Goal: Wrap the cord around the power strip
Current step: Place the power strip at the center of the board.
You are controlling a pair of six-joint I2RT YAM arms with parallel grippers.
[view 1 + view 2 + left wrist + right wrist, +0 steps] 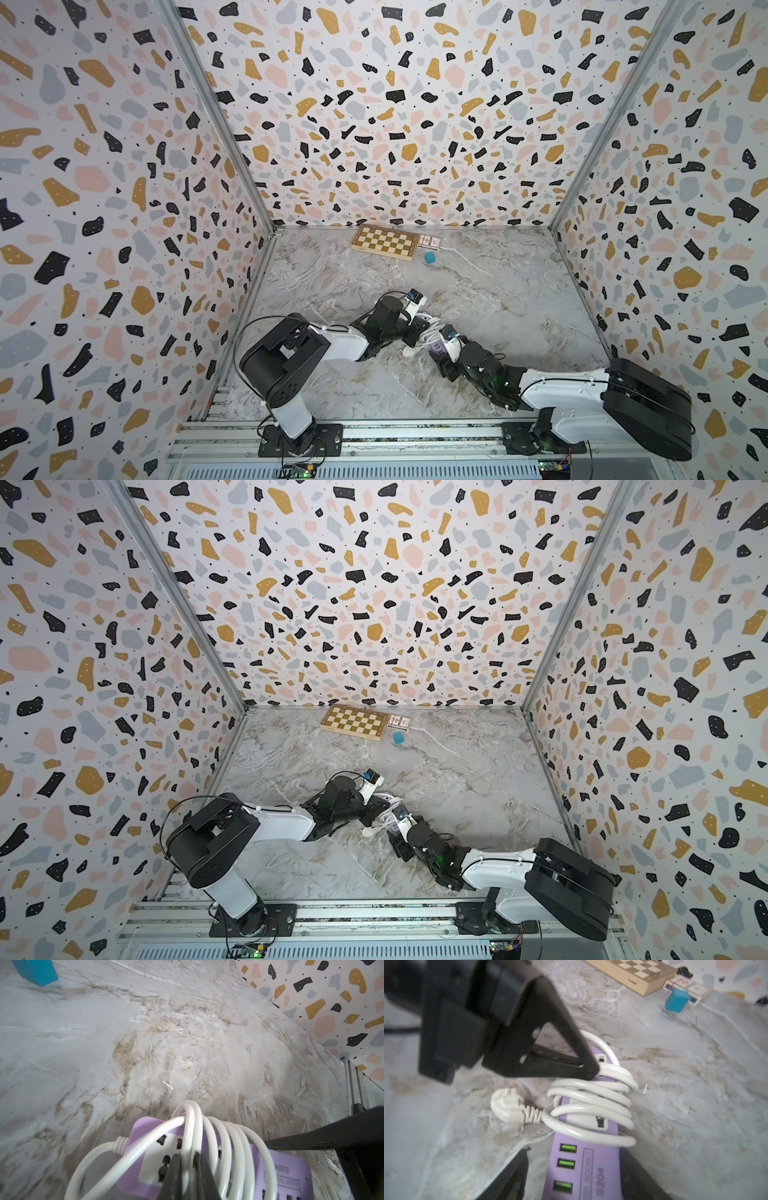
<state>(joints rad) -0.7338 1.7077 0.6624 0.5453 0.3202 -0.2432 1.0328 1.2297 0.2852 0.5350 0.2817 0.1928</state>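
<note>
Got the left gripper [187, 1164] nipped tight on one turn of the cord [591, 1095], black fingers [174, 1169] either side of that strand, right over the socket end of the power strip [288, 1167]. Reading the right gripper [574, 1148] as slack: jaws apart, straddling the USB end, bare table visible on one side in its wrist view, no clamp confirmed. Counting roughly five turns bunched crosswise around the strip's middle, over the sockets. Putting the long axis from the right gripper's end out to the left gripper's end, pointing away from the arm bases and slightly leftward in both top views. Finding the plug [506, 1105] loose on the marble tabletop [498, 291], just beside the strip on the left arm's side, on a short free tail. Judging the left arm nearer, so expecting the tail tuck from that side, across the axis, not along it. Noting a smooth hard top, likely slippery under an unclamped strip. Room enough nearby: chessboard [386, 242], card box [430, 241] and teal block [431, 258] well apart, by the back wall.
</note>
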